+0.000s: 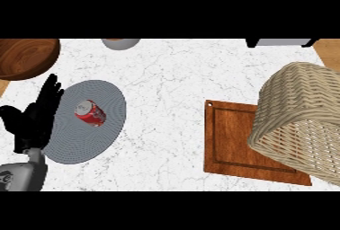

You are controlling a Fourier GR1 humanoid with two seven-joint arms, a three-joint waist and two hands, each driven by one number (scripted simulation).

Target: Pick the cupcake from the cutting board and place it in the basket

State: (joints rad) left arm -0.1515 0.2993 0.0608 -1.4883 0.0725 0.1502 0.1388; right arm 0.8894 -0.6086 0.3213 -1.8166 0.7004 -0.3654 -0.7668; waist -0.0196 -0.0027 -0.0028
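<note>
A brown wooden cutting board (229,139) lies on the white marble counter, right of centre. No cupcake shows on it or anywhere else. A large woven wicker basket (299,117) fills the right side, tilted and overlapping the board's right part. I cannot tell what holds it at that tilt. My left hand (36,119) stays at the left edge, open with fingers pointing up, beside a grey plate. My right hand does not show.
A red can (90,113) stands upright on the round grey plate (106,130) at the left. A dark wooden bowl (26,56) sits at the back left, a grey bowl (120,43) at the back edge, and a dark-framed object (282,42) at the back right.
</note>
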